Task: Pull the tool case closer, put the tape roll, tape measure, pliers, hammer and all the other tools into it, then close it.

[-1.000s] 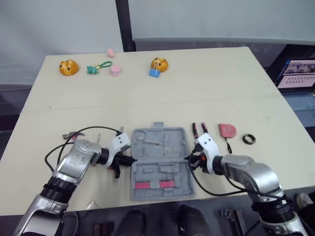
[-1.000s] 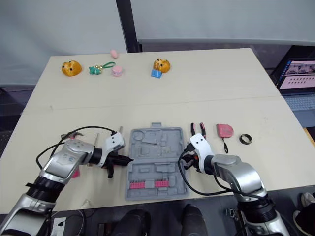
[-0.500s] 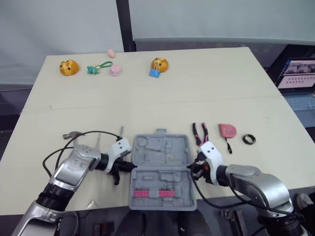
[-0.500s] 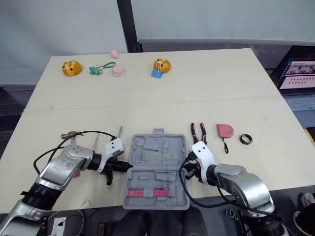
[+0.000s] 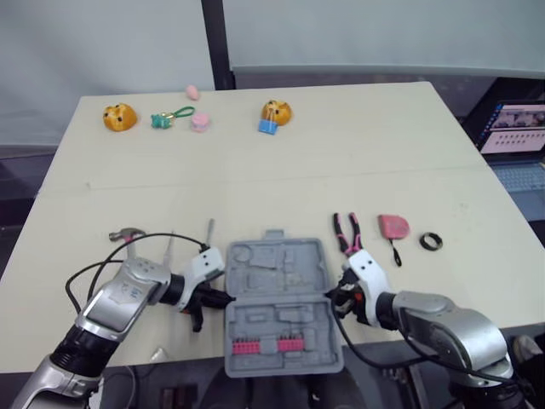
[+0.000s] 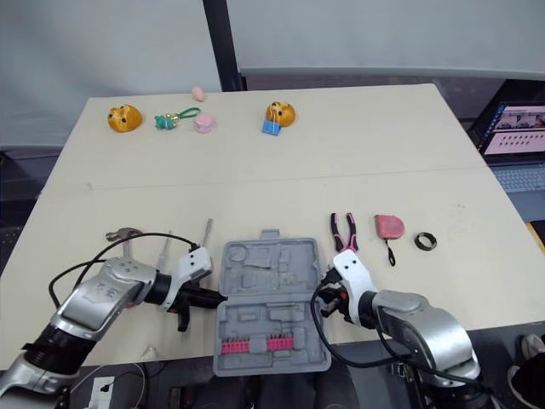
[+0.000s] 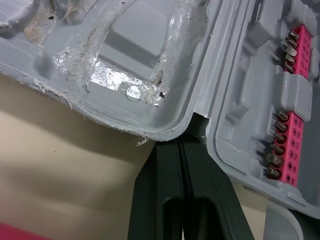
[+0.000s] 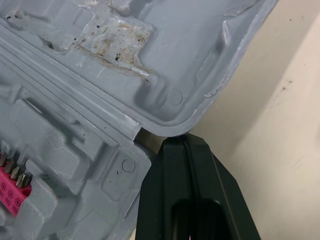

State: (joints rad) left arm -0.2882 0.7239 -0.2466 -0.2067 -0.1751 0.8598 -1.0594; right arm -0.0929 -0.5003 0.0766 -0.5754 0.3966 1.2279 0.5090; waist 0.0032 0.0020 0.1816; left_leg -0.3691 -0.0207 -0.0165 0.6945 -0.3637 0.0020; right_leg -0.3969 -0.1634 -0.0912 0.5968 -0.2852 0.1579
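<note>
The left gripper [image 7: 182, 142] has its two black fingers [image 7: 165, 172] pressed together, and their tips touch the left side of the tool case [image 5: 279, 307], in the notch where its two halves join. The right gripper [image 8: 184, 140] is the same on the other side: its fingers [image 8: 167, 170] are together and their tips meet the right side of the case at the same joint. I cannot see any part of the case caught between either pair.

The case lies open and flat between the two grippers. The half nearer to the robot carries a pink strip of bits [image 5: 264, 346] and appears to reach over the front edge of the table [image 5: 341, 162].

Just beyond the right gripper, the pliers [image 5: 347, 233] lie close to the right edge of the case. Farther out to the right of this gripper lies the pink tape measure [image 5: 392, 225], and after it the black tape roll [image 5: 431, 241].

Beyond the left gripper lie a screwdriver [image 5: 209, 232] and another thin tool [image 5: 169, 247]. The hammer [image 5: 126, 233] is farther out to the left of them.
</note>
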